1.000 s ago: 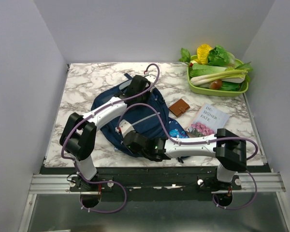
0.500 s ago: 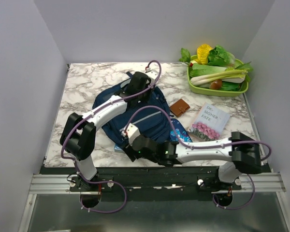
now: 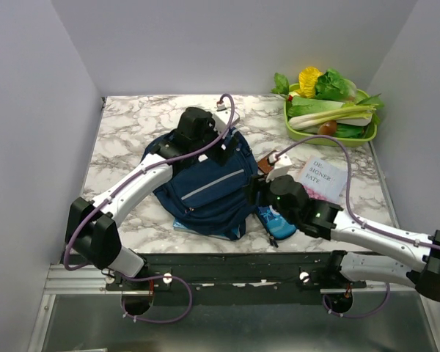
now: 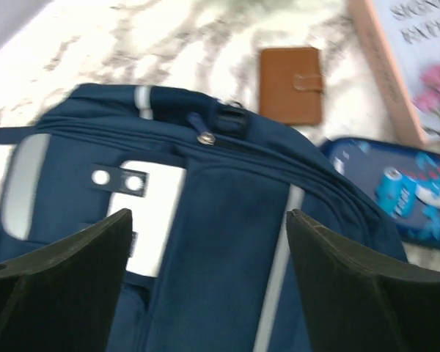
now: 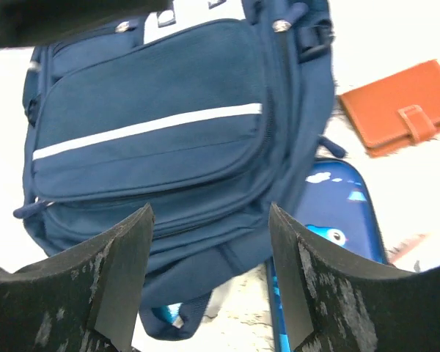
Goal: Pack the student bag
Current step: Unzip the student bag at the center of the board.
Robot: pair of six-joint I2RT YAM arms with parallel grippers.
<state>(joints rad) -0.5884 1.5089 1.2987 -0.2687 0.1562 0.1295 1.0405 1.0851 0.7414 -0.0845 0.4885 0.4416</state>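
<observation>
Top external: student bag (image 3: 205,187) sits under left end effector (image 4: 207,220), beside right end effector (image 5: 209,213) — both spread apart, empty.

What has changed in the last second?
Both the left gripper and the right gripper opened and let go of the bag; the right gripper swung rightward, off its near edge. The wallet, book, pencil case and tray stayed put.

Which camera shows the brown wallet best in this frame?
Left wrist: the brown wallet lies whole and unobstructed, though slightly blurred. Right wrist shows it sharper but at the frame edge; top external shows it small, partly hidden by the right arm.
</observation>
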